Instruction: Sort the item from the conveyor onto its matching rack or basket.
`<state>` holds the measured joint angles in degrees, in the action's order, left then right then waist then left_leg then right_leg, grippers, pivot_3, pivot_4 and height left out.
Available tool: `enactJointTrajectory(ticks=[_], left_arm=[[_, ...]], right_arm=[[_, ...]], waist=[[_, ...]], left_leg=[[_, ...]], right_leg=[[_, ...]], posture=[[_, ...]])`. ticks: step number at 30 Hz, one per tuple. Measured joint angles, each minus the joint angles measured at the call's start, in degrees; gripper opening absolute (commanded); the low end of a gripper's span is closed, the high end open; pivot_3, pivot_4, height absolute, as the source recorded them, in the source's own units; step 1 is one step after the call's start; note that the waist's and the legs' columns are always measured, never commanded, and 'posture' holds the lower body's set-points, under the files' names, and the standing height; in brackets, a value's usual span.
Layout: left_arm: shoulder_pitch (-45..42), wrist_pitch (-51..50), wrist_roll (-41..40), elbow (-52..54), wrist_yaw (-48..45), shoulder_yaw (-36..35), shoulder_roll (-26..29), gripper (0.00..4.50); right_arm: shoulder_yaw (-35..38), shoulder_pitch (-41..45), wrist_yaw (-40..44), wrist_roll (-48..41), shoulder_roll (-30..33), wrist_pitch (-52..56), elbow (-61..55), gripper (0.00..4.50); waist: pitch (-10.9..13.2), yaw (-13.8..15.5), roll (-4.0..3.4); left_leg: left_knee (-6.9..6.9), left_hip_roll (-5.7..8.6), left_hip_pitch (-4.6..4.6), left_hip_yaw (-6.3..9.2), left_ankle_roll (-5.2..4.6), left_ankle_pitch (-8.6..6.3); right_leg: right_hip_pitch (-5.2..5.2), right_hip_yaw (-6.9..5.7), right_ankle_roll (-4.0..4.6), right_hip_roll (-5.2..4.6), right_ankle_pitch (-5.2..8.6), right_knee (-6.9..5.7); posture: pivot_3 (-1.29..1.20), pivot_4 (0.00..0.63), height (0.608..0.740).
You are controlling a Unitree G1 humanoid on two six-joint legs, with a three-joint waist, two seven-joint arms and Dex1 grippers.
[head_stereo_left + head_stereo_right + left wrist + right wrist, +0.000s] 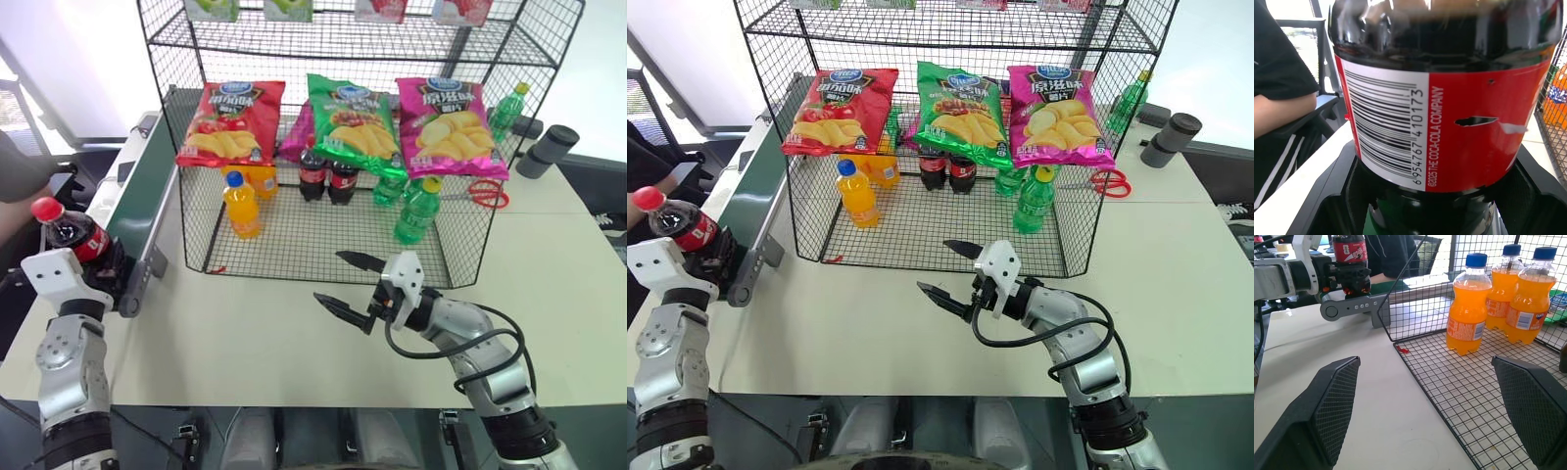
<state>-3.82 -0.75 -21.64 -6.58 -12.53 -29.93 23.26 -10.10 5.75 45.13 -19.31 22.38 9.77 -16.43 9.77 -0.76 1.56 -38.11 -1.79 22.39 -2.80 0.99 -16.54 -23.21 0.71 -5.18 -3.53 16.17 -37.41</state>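
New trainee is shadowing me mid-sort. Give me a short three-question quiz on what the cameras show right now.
1. True or false: the left end effector is shut on the cola bottle.
2. Which drinks stand nearest the rack's front edge on the conveyor side? A) green bottles B) orange bottles C) cola bottles
3. Fill in: the right end effector hovers over the table with its jaws ____.

Key: 1 true; 2 B; 3 open.
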Motion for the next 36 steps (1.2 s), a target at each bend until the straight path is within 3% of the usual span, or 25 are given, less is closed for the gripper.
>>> enactJointTrajectory(ticks=[7,12,19,23,36], left_arm=[[-0.1,-9.1,-12.5,11.4,-11.1,-2.6,10.3,2.85],[2.2,-16.3,-16.6,22.4,-21.5,3.0,16.6,2.85],[2.7,-19.7,-12.4,24.6,-31.0,21.6,15.9,2.85],[-4.9,-16.7,-7.5,21.3,-34.3,30.1,10.7,2.85],[-14.5,-11.2,-0.9,14.5,-43.0,41.2,3.4,2.85]], right_arm=[[0.0,0.7,0.4,-1.3,0.2,1.8,-0.2,4.50],[0.1,2.4,0.9,-3.7,0.3,4.9,-1.5,4.50],[1.6,4.0,0.0,-8.0,0.4,10.7,-4.7,4.50],[1.3,5.1,-0.9,-8.3,0.3,12.7,-5.6,4.50],[1.3,5.6,-3.5,-8.3,0.1,13.7,-6.5,4.50]], waist=[[0.0,-0.1,0.25],[0.0,-0.2,0.11],[0.1,-0.4,0.05],[0.1,0.1,0.02],[0.1,0.0,0.01]], left_leg=[[0.01,-0.01,0.07,0.04,0.03,-0.01],[0.10,0.04,0.06,0.03,0.04,-0.02],[0.15,0.02,0.10,0.02,0.04,-0.01],[0.10,0.06,0.12,0.01,0.02,0.00],[0.00,0.03,0.16,-0.05,-0.03,0.00]], right_leg=[[-0.04,-0.01,0.02,-0.08,0.01,0.08],[-0.01,0.01,0.21,-0.18,0.10,0.19],[-0.10,0.01,0.22,-0.16,0.11,0.19],[-0.07,0.00,0.21,-0.15,0.10,0.18],[-0.11,0.03,0.00,0.28,0.00,0.13]], posture=[[0.00,0.150,0.740],[0.00,0.150,0.740],[0.00,0.150,0.740],[0.00,0.150,0.740],[0.00,0.150,0.740]])
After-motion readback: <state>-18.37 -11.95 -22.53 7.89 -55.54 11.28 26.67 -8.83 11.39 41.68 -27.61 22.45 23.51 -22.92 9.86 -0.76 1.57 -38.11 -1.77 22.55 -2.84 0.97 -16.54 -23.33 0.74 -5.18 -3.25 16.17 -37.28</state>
